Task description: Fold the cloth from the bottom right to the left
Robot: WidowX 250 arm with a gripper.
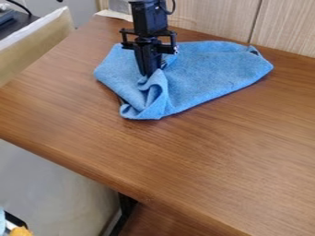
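Black hand (148, 74) pointing down, its tips pinching a bunched fold of the blue cloth (212, 69). Nearest, in the lower left corner, is something orange (21, 231), partly cut off. Next comes the brown wood-grain tabletop (190, 156). On its farther part lies the cloth, creased at the hand and spread flatter toward the right. Pale wood panels (209, 19) stand behind.

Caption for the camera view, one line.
Black two-finger robot hand pressed into a bunched fold of soft blue cloth on a brown wood-grain table.
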